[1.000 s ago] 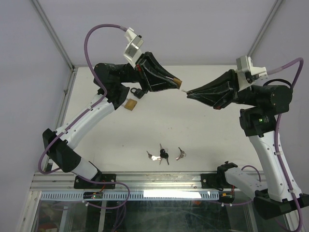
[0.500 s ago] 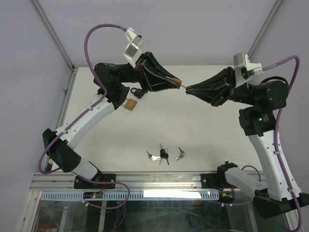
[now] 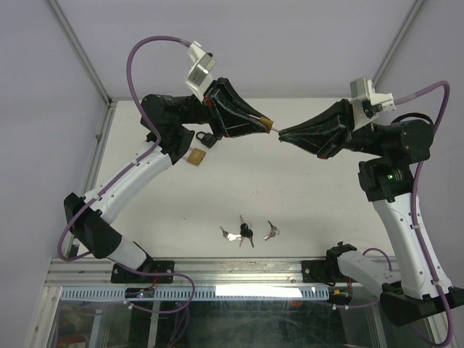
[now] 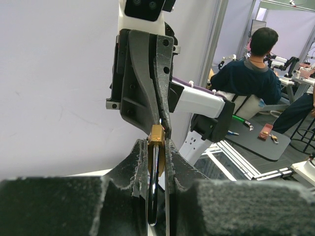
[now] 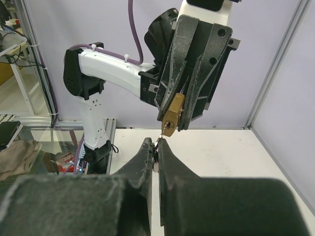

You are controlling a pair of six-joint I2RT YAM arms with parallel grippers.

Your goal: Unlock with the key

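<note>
Left pincer [image 3: 262,123] is clamped on the brass padlock [image 5: 172,114] and holds it in the air above the back of the worktop [image 3: 312,210]. The padlock's body sticks out past the fingertips and its free end points at the right arm.

Right pincer [image 3: 284,135] is closed on the key [image 3: 275,133], gripping it at the very tips. Only a thin sliver of metal shows beyond the fingers.

The two pincers meet nose to nose over the worktop's far middle. In the right wrist view the key tip sits right at the padlock's lower end, touching or nearly so. Can't tell whether it is actually in the keyway. In the left wrist view the padlock is edge-on between the left fingers [image 4: 140,162], with the right pincer's tips right against its far end.

On the worktop under the left arm there is a black padlock [image 3: 205,138], with a tan padlock [image 3: 195,156] just beside it. Loose keys [image 3: 243,233] lie near the front edge, well apart from both pincers.
</note>
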